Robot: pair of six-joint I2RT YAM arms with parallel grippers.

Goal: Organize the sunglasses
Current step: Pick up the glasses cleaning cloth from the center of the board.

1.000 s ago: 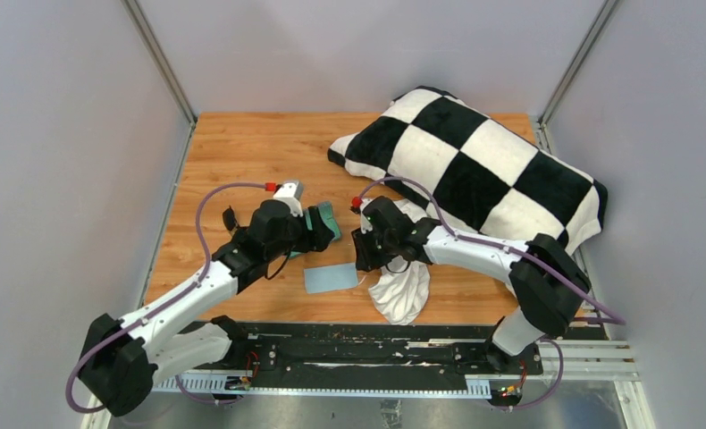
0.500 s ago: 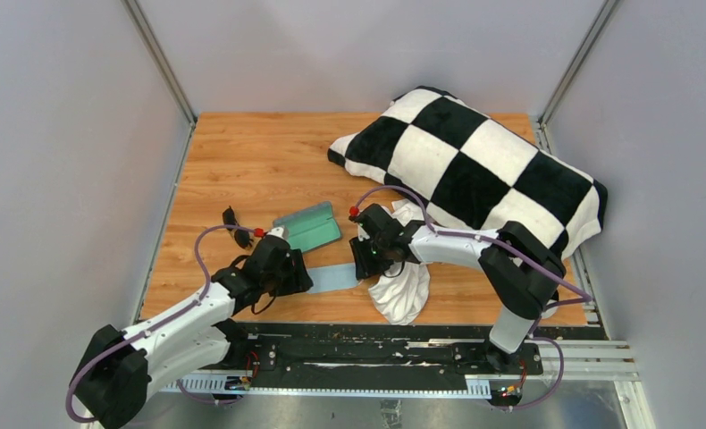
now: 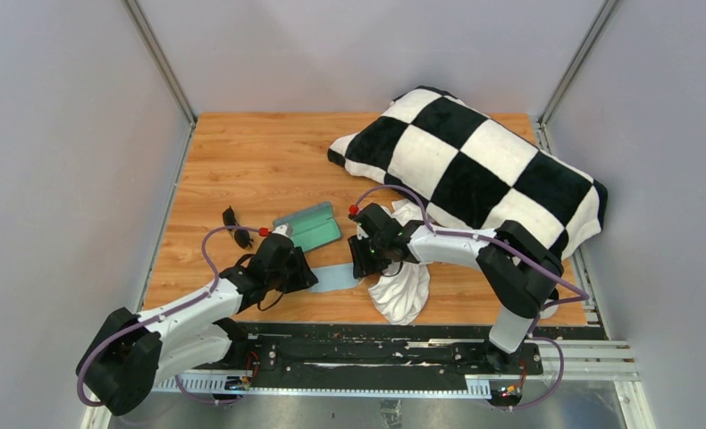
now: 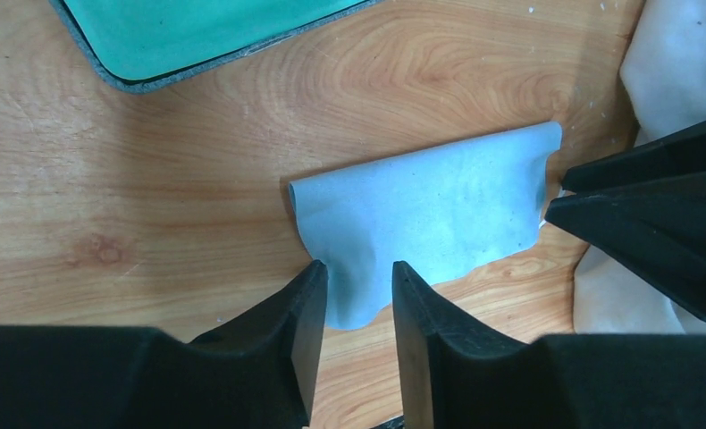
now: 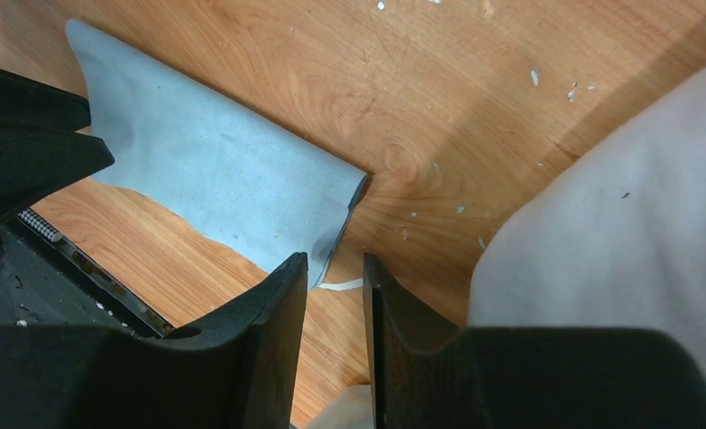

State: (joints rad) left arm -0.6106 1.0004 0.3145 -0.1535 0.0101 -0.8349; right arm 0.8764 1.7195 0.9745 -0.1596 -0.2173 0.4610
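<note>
The sunglasses (image 3: 233, 220), small, black and thin-framed, lie on the wood at the left, apart from both arms. A light-blue cloth (image 3: 336, 277) lies flat between the two grippers. My left gripper (image 4: 360, 273) stands open, its narrowed jaws astride the cloth's (image 4: 421, 223) near-left edge. My right gripper (image 5: 334, 261) is open by a small gap at the cloth's (image 5: 206, 170) right corner, which curls up slightly. Behind the cloth, the grey-blue case (image 3: 309, 226) lies open with its mint-green inside up.
A crumpled white fabric (image 3: 403, 288) lies under the right arm, beside the cloth. A big black-and-white checkered pillow (image 3: 474, 165) fills the back right. The table's near edge with its black rail (image 3: 376, 344) runs just in front of the left gripper.
My left gripper has pulled back from the case toward the near edge, come down at the cloth and narrowed its jaws. The right gripper has hardly moved.
</note>
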